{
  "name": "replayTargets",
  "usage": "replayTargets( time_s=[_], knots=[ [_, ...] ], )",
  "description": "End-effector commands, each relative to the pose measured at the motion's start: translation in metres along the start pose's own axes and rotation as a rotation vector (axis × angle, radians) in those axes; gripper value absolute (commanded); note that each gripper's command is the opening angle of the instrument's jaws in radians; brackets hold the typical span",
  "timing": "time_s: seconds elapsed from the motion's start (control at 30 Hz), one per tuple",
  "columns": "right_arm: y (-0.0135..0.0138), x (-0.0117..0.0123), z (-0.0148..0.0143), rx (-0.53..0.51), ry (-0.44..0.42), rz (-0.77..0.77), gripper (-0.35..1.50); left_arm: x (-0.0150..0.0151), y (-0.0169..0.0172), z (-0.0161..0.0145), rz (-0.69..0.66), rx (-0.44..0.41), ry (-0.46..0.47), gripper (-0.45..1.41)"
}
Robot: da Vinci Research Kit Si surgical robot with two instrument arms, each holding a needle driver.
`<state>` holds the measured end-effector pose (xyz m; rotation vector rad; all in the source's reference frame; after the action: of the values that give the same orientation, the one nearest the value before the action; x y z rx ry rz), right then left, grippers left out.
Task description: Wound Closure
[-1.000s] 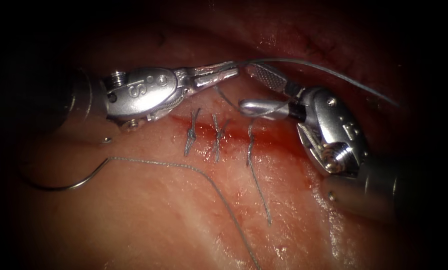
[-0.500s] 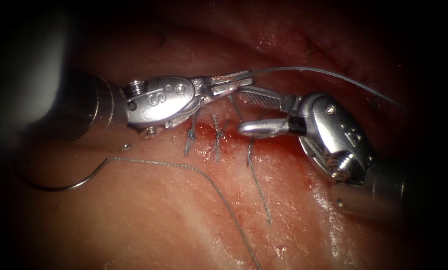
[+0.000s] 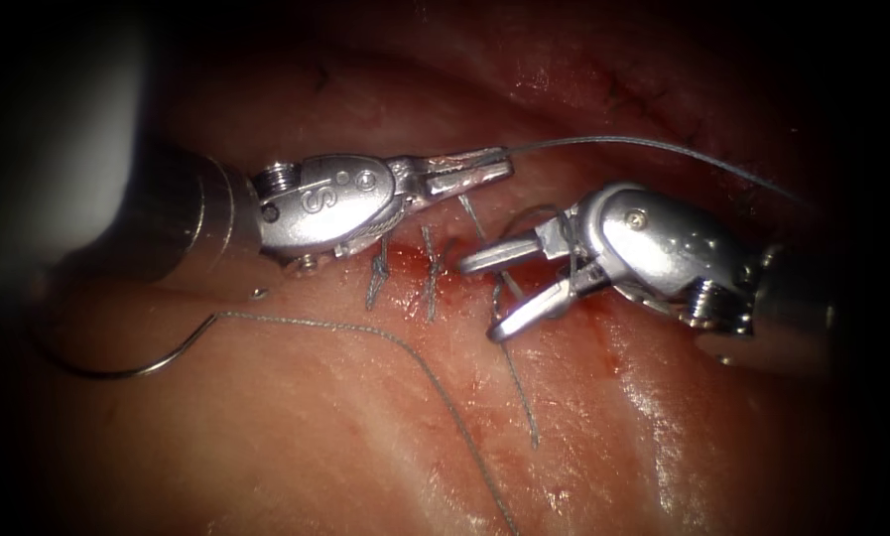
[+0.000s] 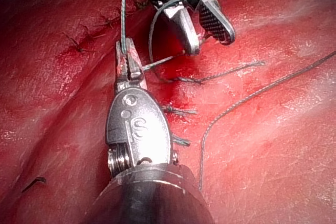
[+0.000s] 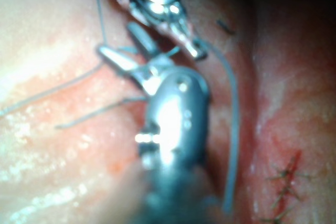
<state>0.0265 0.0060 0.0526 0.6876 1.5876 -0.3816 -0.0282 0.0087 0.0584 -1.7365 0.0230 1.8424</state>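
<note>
Plainly the limp, light thread (image 3: 643,147), pinched by the left end effector (image 3: 479,167), wraps the right one (image 3: 479,293), agape and empty; needle (image 3: 127,365) lies loose on tissue (image 3: 316,437).

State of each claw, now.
Left claw: shut on the thread.
Right claw: open, holding nothing; thread looped around it.
Needle: free on tissue, left.

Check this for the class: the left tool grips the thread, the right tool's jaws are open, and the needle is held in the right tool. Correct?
Not quite. In the endoscope view the needle lies free on the tissue, left of the cut. The left tool does grip the thread, and the right tool is open.
</note>
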Motion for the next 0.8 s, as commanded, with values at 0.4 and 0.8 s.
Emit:
replayTargets(
  time_s=[0.4,0.8],
  knots=[
    [-0.0005,-0.0015,0.0023,0.227,-0.267,-0.077,0.69,0.0011,0.0,0.0,-0.022,-0.073,-0.049,-0.45],
    [-0.0039,-0.004,0.0013,0.327,-0.403,-0.07,0.36,0.0003,0.0008,-0.0005,-0.011,-0.084,-0.062,-0.45]
  ],
)
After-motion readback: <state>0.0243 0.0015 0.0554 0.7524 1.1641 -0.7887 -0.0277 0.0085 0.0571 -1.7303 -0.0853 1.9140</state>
